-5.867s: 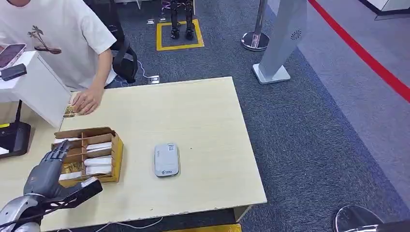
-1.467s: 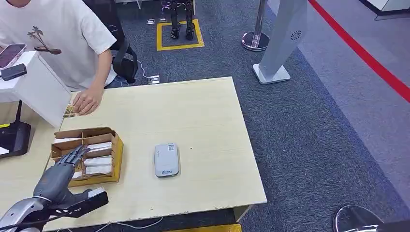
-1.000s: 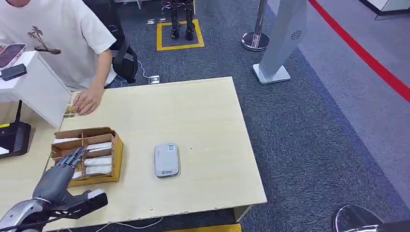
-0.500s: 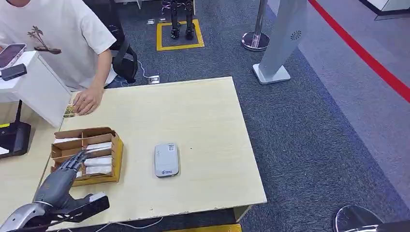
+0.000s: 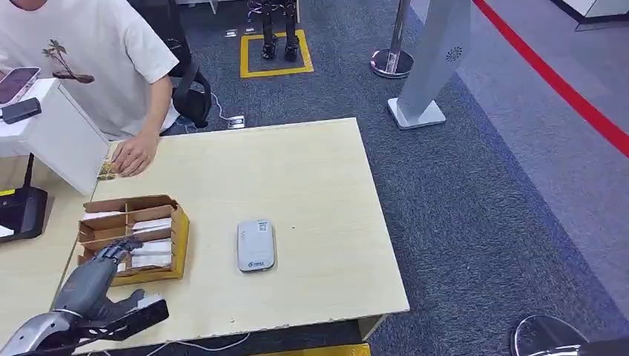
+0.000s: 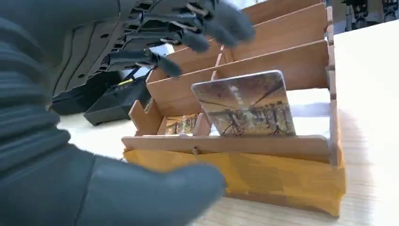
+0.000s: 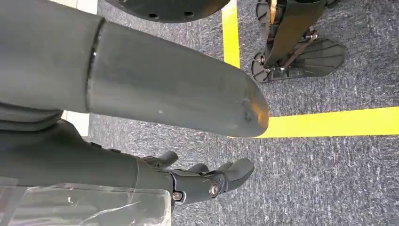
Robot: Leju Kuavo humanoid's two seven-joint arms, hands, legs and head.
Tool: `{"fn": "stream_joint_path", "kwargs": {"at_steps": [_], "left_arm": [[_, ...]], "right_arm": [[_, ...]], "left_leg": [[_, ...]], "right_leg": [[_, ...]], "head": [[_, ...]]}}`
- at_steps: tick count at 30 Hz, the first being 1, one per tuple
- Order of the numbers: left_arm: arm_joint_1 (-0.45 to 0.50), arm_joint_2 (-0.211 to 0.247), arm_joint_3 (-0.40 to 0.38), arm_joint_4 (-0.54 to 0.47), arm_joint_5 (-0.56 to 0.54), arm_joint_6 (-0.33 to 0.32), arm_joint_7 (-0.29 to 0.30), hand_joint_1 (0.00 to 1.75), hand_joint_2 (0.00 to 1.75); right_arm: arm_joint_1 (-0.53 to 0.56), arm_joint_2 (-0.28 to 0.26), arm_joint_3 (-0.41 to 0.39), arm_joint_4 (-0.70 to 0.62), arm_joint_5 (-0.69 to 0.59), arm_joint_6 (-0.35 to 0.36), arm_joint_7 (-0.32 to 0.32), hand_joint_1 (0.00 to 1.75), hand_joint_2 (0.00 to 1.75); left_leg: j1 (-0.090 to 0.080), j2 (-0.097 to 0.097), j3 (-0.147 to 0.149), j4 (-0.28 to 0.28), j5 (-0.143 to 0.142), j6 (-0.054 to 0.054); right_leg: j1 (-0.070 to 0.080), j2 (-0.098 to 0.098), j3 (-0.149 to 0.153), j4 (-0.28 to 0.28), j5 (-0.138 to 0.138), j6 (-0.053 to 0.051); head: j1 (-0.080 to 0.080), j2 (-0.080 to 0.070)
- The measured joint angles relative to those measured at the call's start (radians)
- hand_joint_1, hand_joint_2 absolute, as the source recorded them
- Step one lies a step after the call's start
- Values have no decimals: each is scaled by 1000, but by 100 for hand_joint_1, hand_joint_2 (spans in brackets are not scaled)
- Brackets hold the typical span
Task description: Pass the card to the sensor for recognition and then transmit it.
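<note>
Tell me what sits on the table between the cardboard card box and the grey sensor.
Nothing: in the head view the stretch of table between the card box and the grey sensor is bare wood.

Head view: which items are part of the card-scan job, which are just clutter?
Job:
- card standing in the wooden card box
- grey sensor on the table
- left hand, closing over the box
- person across the table, likely the receiver

Clutter:
- black device
- phone
- stanchion base
</note>
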Motion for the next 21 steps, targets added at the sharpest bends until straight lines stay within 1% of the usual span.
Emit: {"fn": "stream_joint_path", "kwargs": {"at_steps": [21], "left_arm": [[16, -10, 29, -27, 2, 14, -12, 175, 175]], "right_arm": [[6, 0, 0, 0, -3, -4, -5, 0, 0]], "left_leg": [[0, 0, 0, 0, 0, 0]], "right_leg": [[0, 0, 0, 0, 0, 0]], "head": [[0, 0]]}}
